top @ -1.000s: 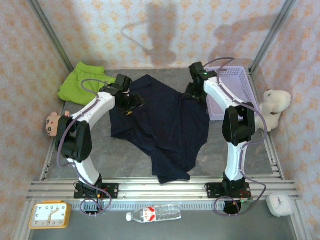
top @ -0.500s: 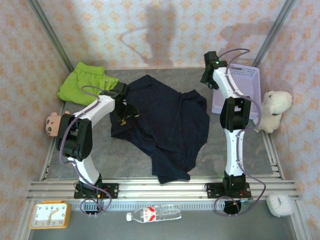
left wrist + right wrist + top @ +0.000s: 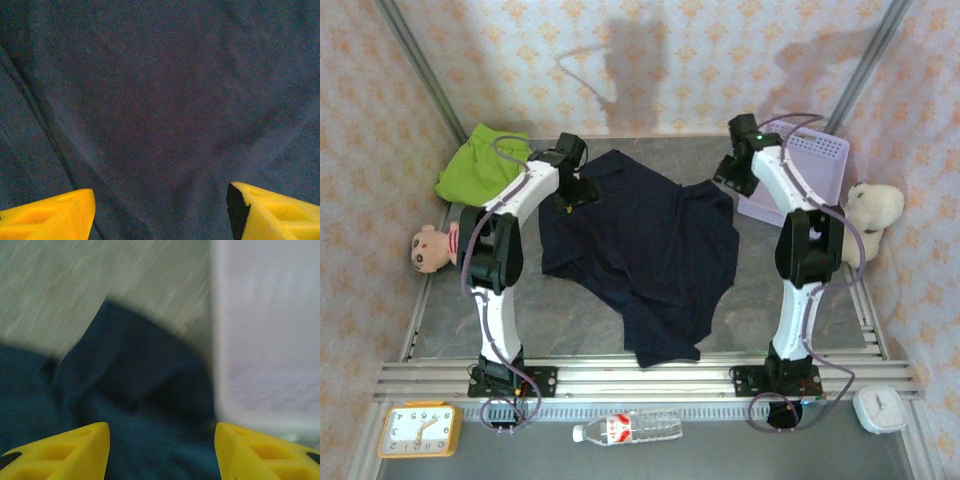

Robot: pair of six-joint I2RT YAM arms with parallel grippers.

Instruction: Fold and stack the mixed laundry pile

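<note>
The dark navy garment lies spread and rumpled across the middle of the table. The lime-green garment is bunched at the far left corner. My left gripper hovers over the navy garment's far left part; in the left wrist view its yellow fingers stand wide apart over navy cloth, holding nothing, so the left gripper is open. My right gripper is at the garment's far right corner; the right gripper is open above a navy corner.
A lavender basket stands at the far right, its wall close beside my right fingers. A white plush toy lies right of it, and a doll at the left edge. Clocks and a bottle sit in front of the rail.
My left gripper moved farther back along the navy garment's left side. My right gripper swung out toward the basket, then came back to the garment's far right corner. Both stayed open.
</note>
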